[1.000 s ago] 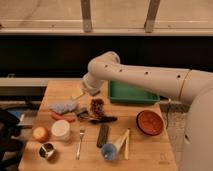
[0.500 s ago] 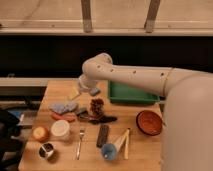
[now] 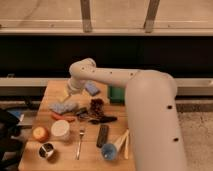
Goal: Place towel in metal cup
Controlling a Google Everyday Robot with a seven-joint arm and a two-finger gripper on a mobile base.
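A crumpled blue-grey towel (image 3: 64, 107) lies on the left part of the wooden table (image 3: 54, 91). A small metal cup (image 3: 46, 150) stands near the table's front left corner, apart from the towel. My white arm reaches in from the right and covers the right side of the table. Its gripper (image 3: 71, 94) hangs over the table's back left, just above and behind the towel.
A blue sponge (image 3: 92, 88) and a green tray (image 3: 116, 94) are at the back. A pine cone (image 3: 96, 106), an orange stick (image 3: 62, 117), a white cup (image 3: 61, 130), an orange (image 3: 40, 133), a fork (image 3: 80, 142), a black remote (image 3: 102, 135) and a blue cup (image 3: 109, 150) fill the middle and front.
The arm has swung left and forward, so its bulk now hides the table's right side. The gripper has moved left and closer to the towel.
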